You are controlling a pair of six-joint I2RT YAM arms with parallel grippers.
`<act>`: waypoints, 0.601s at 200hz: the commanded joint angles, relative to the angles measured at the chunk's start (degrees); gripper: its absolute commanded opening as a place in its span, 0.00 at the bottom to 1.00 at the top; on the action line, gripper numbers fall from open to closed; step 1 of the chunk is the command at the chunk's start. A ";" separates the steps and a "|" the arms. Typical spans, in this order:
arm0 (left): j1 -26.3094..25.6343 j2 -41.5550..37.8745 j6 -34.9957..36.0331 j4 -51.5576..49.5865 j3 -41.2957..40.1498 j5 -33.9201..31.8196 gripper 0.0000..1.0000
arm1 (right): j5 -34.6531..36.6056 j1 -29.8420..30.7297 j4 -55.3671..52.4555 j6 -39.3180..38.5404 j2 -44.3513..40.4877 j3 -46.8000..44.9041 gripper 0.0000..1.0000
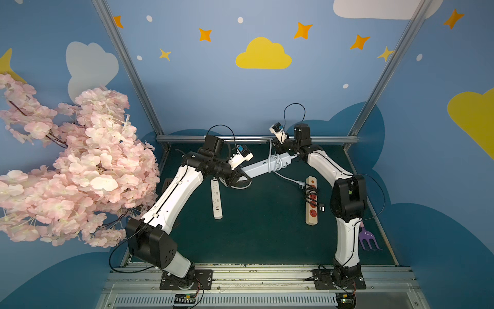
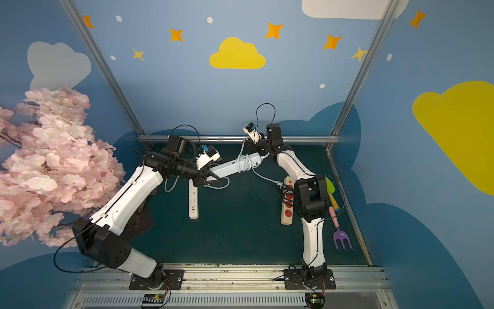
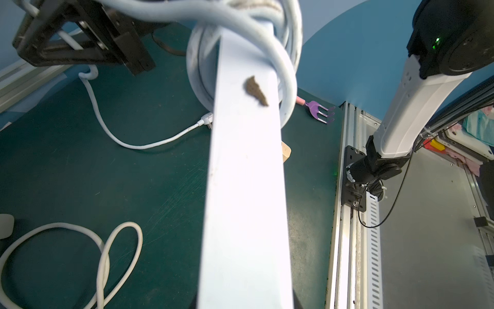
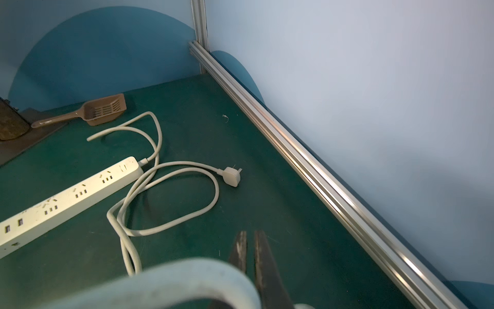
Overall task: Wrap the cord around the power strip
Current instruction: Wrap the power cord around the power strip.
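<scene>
Your L fingers (image 1: 242, 175) are clamped on one end of the strip (image 1: 259, 167), which is up off the desk (image 1: 254, 240) toward 12 o'clock, running 8 to 2. The cord (image 1: 276, 163) is coiled around its 2 o'clock end. R fingers (image 1: 278, 147) are pinched on the cord just beside the coils. The plug (image 1: 301, 184) trails off at 4 o'clock.

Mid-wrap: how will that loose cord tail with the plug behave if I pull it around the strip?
Probably floppy: the cord sags in a curve down to the plug. Likely springy too: its turns around the power strip sit loose, so they may slacken without tension.
</scene>
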 commanded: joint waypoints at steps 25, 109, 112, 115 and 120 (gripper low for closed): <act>-0.38 -4.30 -6.63 15.23 1.41 8.02 0.03 | 7.00 -0.11 17.38 17.74 3.99 -4.46 0.37; 0.76 -2.33 -11.77 16.81 -0.12 7.73 0.03 | 8.76 1.56 23.01 20.55 6.18 -4.09 0.35; 0.95 -2.26 -12.07 17.12 -0.43 7.62 0.03 | 9.01 1.64 23.20 20.50 5.52 -4.92 0.37; 1.20 -2.18 -12.71 17.70 -0.89 7.50 0.03 | 9.27 1.65 23.27 20.60 4.85 -5.72 0.38; 1.65 -2.24 -14.16 19.14 -1.72 7.50 0.03 | 9.46 1.51 23.60 21.22 3.83 -6.93 0.40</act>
